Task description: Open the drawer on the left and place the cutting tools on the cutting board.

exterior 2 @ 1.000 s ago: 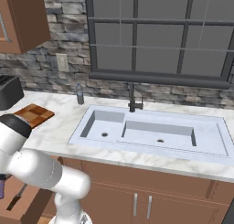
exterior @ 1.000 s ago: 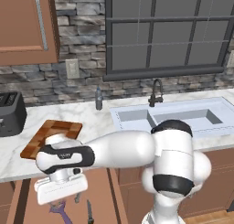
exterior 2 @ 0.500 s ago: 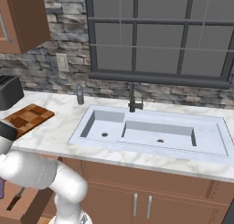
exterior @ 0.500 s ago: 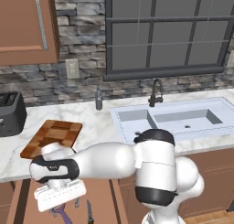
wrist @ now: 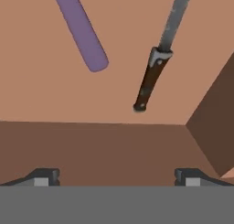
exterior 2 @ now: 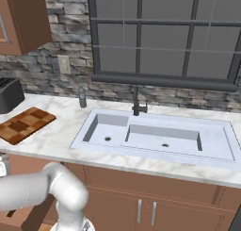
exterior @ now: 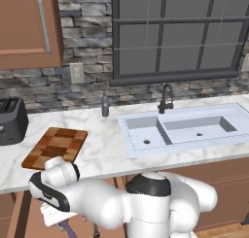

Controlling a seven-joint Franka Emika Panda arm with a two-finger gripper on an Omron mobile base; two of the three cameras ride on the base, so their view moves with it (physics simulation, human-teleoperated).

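The drawer (wrist: 41, 95) stands open below the counter, and I look down into it. On its floor lie the purple tool's handle (wrist: 80, 32) and the slim knife (wrist: 151, 79), its black handle toward me and its grey blade pointing away. My gripper (wrist: 117, 178) hangs open above the drawer's near wall, fingertips (wrist: 45, 177) wide apart with nothing between them. In the left base view the arm bends low at the left, above the purple tool (exterior: 65, 228). The checkered cutting board (exterior: 56, 147) lies on the counter with nothing on it.
A black toaster (exterior: 10, 120) stands left of the board. A small bottle (exterior: 105, 106) stands by the wall, with the sink (exterior: 189, 130) and faucet (exterior: 166, 98) to the right. A drawer side wall (wrist: 212, 127) rises at the right of the hand view.
The arm has swung down and to the left, lowering the hand toward the open drawer. The jaws have stayed open.
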